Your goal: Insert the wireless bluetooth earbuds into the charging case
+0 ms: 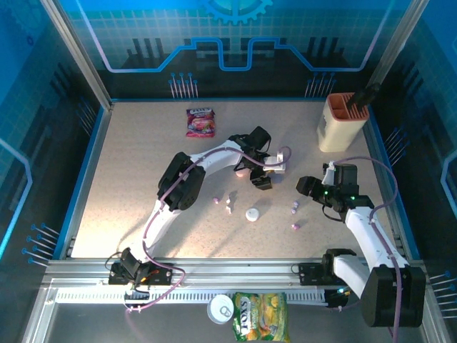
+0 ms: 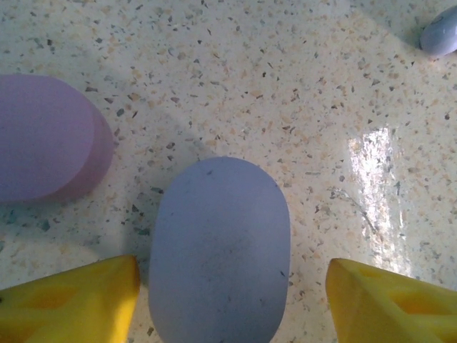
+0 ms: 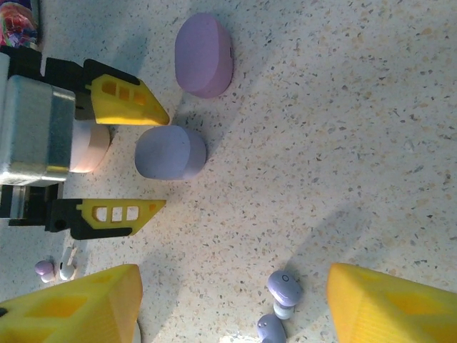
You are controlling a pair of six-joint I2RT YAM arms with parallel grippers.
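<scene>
From above, tiny earbuds (image 1: 294, 207) dot the table (image 1: 143, 157); left wrist: left claw (image 2: 232, 286) spread around a lilac case (image 2: 219, 250), not touching, fingers cropped; right wrist: right claw (image 3: 234, 286) agape, two earbuds between its fingers, one cut off

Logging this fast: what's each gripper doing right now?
Left gripper: open, fingers either side of the blue case, not gripping it.
Right gripper: open, empty.
</scene>
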